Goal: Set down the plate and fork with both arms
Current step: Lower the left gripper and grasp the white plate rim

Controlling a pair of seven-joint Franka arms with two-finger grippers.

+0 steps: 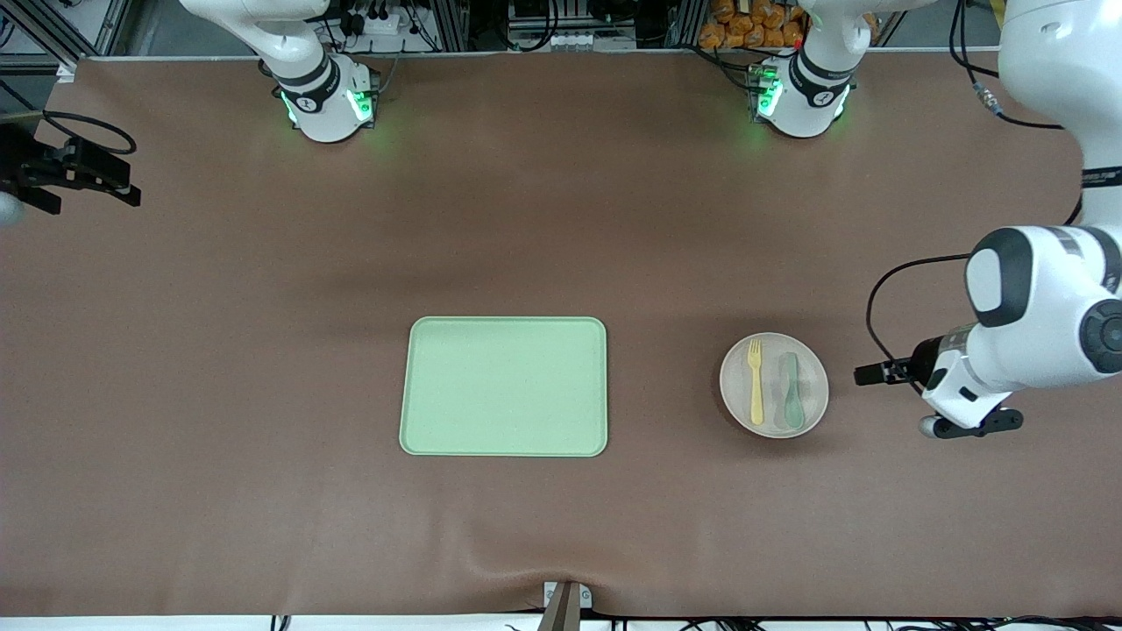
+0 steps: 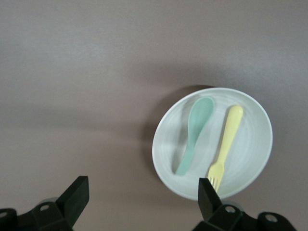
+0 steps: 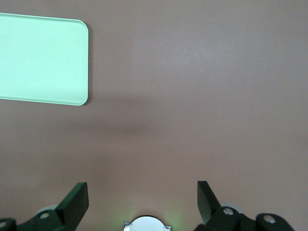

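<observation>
The pale plate (image 1: 733,386) lies on the brown table between the green tray and the left arm's end. The yellow fork (image 1: 755,382) lies in it beside a teal spoon (image 1: 791,391). My left gripper (image 1: 969,425) hangs over bare table just beside the plate, toward the left arm's end. In the left wrist view my left gripper (image 2: 143,195) is open and empty, with the plate (image 2: 252,154), fork (image 2: 226,139) and spoon (image 2: 195,134) close by one finger. My right gripper (image 1: 88,175) is over the right arm's end of the table; in the right wrist view my right gripper (image 3: 143,197) is open and empty.
The rectangular light-green tray (image 1: 504,386) lies at the table's middle, with nothing on it; its corner shows in the right wrist view (image 3: 38,57). The two arm bases (image 1: 326,101) stand along the table edge farthest from the front camera.
</observation>
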